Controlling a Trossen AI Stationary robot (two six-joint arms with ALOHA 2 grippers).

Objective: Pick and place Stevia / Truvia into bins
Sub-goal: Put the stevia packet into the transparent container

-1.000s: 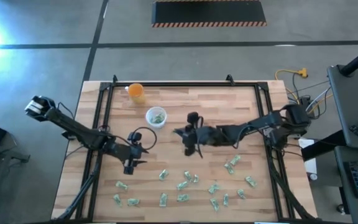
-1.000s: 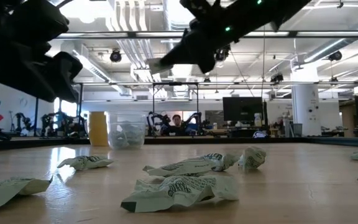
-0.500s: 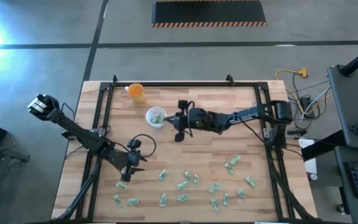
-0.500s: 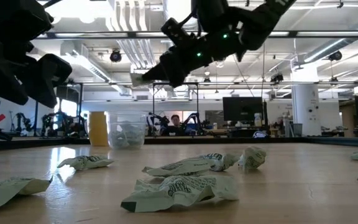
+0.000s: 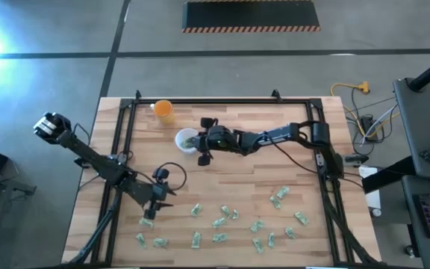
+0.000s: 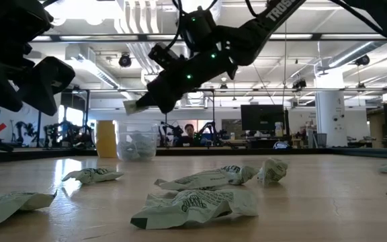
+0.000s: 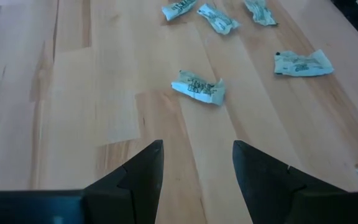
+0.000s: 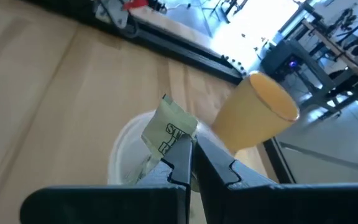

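Several pale green-and-white sachets (image 5: 222, 220) lie scattered on the wooden table's near half. The clear cup (image 5: 187, 140) stands at the far left and holds some sachets. My right gripper (image 8: 192, 148) hangs over the cup's rim (image 8: 124, 138), shut on one sachet (image 8: 169, 128); the low view shows that sachet (image 6: 132, 106) above the cup (image 6: 136, 140). My left gripper (image 7: 197, 148) is open above the table at the near left (image 5: 154, 209), with a crumpled sachet (image 7: 197, 88) a little ahead of its fingers. My right gripper pinches the sachet's lower end (image 8: 174, 144) between its two fingertips. The fingers come from the table's right, slanting down. The rest of the sachet sticks out past the fingertips, lifted clear and over the clear cup.
An orange cup (image 5: 163, 110) stands just beyond the clear cup, near the table's far left corner. A black frame (image 5: 200, 101) runs along the table's edges. Bare wood lies between the cups and the scattered sachets.
My right gripper, shut on the sachet, has travelled from the table's middle toward the left and far side and sunk a little, ending over the clear cup. My left gripper has shifted a little toward the near edge and stays open.
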